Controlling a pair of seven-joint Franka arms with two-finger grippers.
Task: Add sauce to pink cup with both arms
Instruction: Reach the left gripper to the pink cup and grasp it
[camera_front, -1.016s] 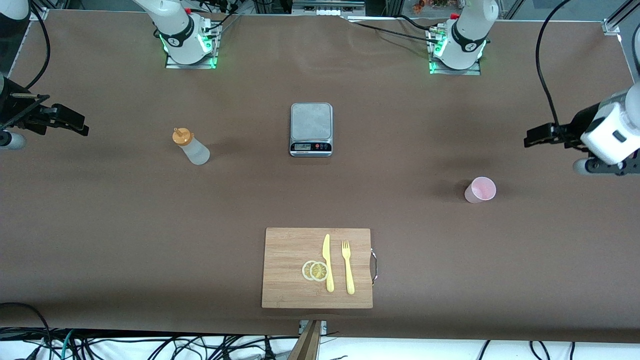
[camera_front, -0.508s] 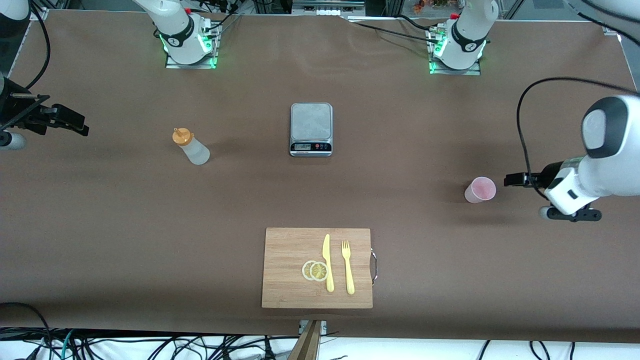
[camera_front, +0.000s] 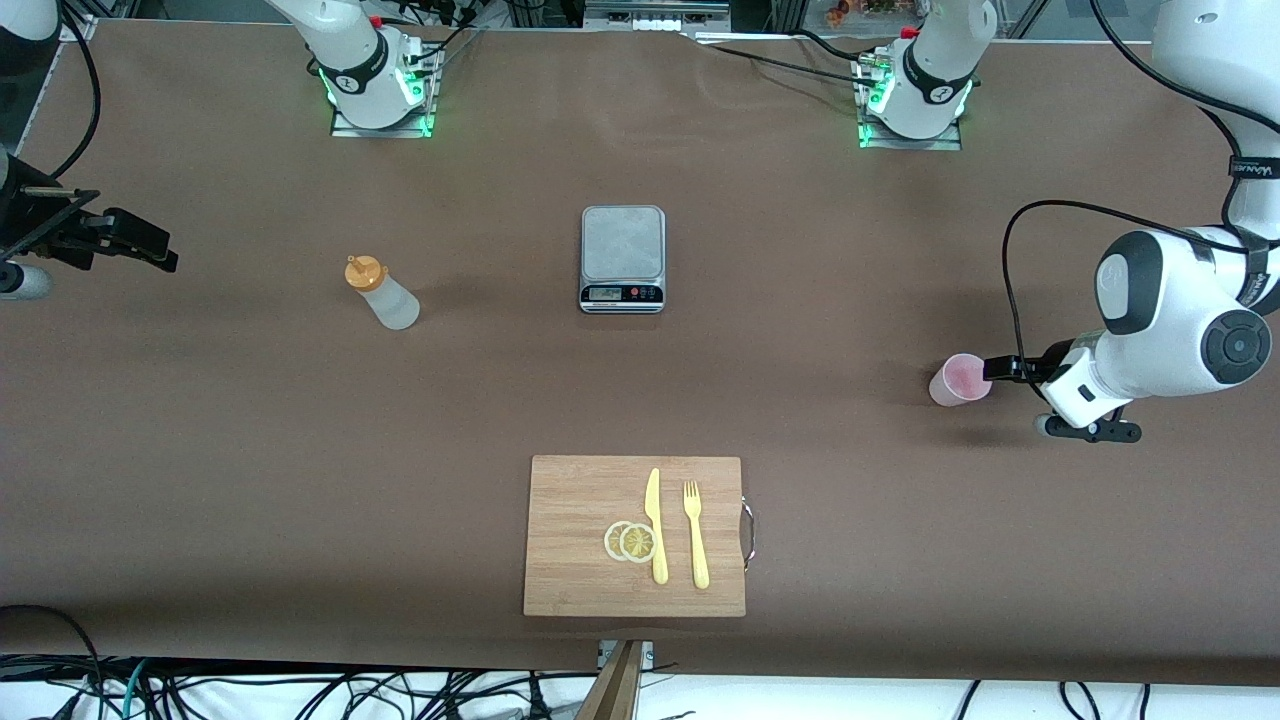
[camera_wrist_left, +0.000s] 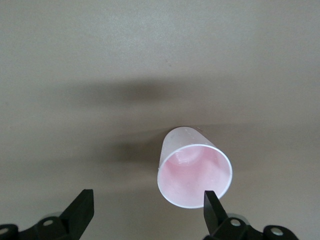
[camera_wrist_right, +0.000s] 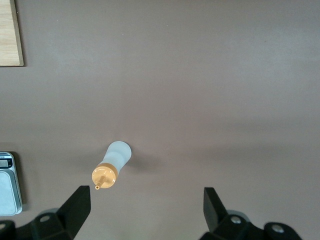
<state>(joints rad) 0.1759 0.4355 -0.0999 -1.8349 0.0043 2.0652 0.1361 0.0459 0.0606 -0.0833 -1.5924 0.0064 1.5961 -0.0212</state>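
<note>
Left wrist view: left gripper (camera_wrist_left: 147, 212) spread beside pink cup (camera_wrist_left: 194, 172) — right gripper (camera_wrist_right: 145, 210) spread, fingertips in view.

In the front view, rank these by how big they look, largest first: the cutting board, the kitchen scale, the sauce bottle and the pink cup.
1. Cutting board, clearly the largest.
2. Kitchen scale.
3. Sauce bottle.
4. Pink cup, slightly smaller than the bottle; the two look close.

The board lies nearest the camera, but its lead is too wide for that to matter.

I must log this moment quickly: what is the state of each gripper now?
Left gripper: open, empty, beside the pink cup, not gripping it.
Right gripper: open, empty, waiting over the table's edge, away from the bottle.
</note>
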